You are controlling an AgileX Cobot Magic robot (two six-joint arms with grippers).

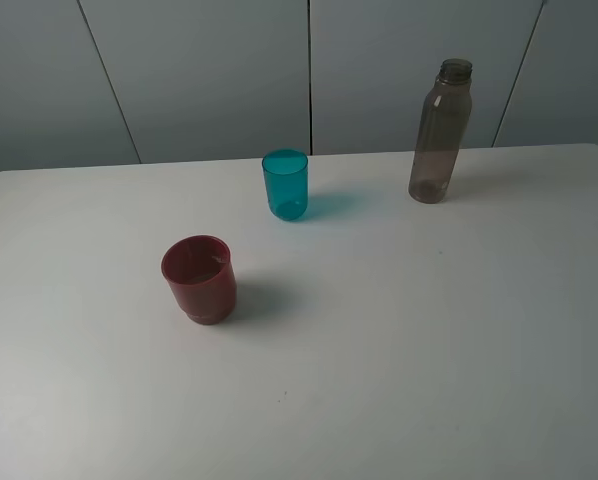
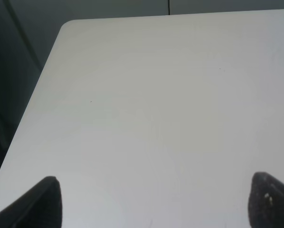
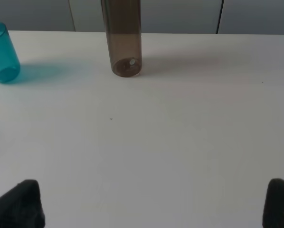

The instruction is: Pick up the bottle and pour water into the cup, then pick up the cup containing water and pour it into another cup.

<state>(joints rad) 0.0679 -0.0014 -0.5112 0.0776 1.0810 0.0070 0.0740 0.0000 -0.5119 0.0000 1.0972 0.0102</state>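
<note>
The bottle (image 1: 439,135) stood upright at the upper right of the white bench (image 1: 429,340), its neck cut off in the right wrist view. The cup (image 1: 285,185) stood upper centre, another cup (image 1: 200,279) left of centre, all well apart. Grey wall panels (image 1: 209,70) rose behind. Both the left end effector (image 2: 156,202) and the right end effector (image 3: 154,204) were spread wide, released, only their dark fingertips showing.

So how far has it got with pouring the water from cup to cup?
Nothing looks done yet. The bottle, blue cup and red cup all stand upright and apart on the table, untouched. Nothing is in hand: the left pincer and right pincer are both open over bare tabletop. All of it is left: lifting the bottle, filling the blue cup, then tipping that into the red one.
</note>
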